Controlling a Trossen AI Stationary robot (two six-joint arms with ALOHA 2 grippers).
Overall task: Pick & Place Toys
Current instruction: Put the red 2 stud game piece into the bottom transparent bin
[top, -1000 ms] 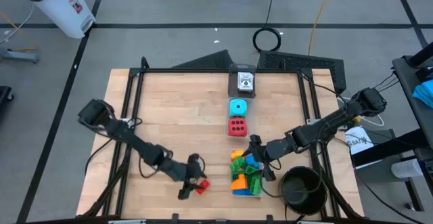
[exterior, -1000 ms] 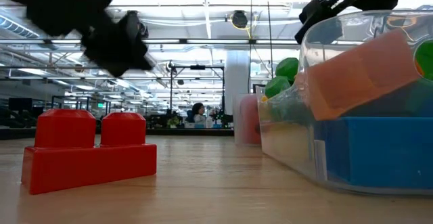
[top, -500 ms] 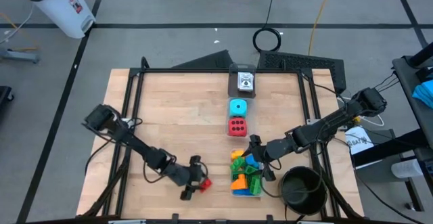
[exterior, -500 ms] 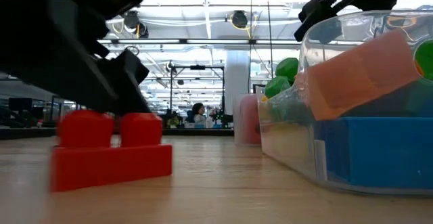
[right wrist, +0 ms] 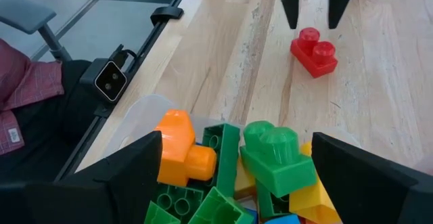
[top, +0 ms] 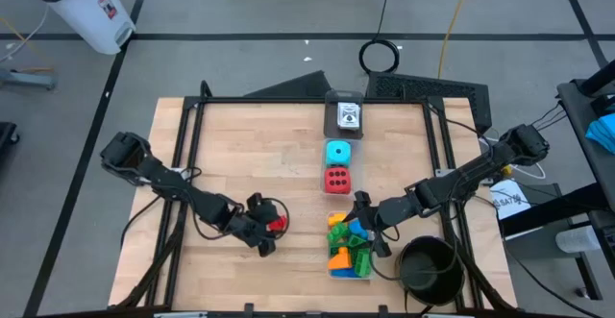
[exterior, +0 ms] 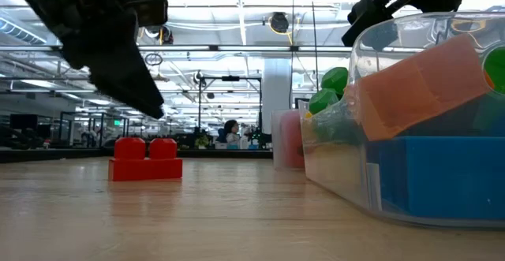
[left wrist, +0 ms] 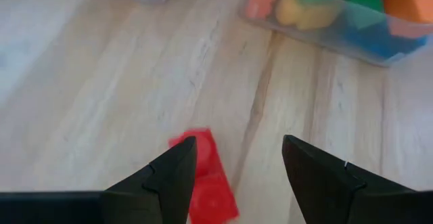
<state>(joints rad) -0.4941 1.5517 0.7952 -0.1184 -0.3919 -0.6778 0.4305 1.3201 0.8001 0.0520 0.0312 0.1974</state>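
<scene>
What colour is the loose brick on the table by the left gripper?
Red. The brick shows best in the right wrist view, lying just beyond the left gripper.

Bright overhead ceiling lights; left wrist view blurred, soft shadows.

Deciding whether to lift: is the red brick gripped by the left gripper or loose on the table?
Loose. The red brick sits flat on the table; the left gripper stands open, not clamped.

**Hidden and cut off**

In the left wrist view the red brick (left wrist: 206, 176) is blurred, one finger (left wrist: 162, 183) covering its edge. The clear box (exterior: 426, 127) runs off the low view's right side. The card (top: 350, 116) picture is too small to tell.
</scene>
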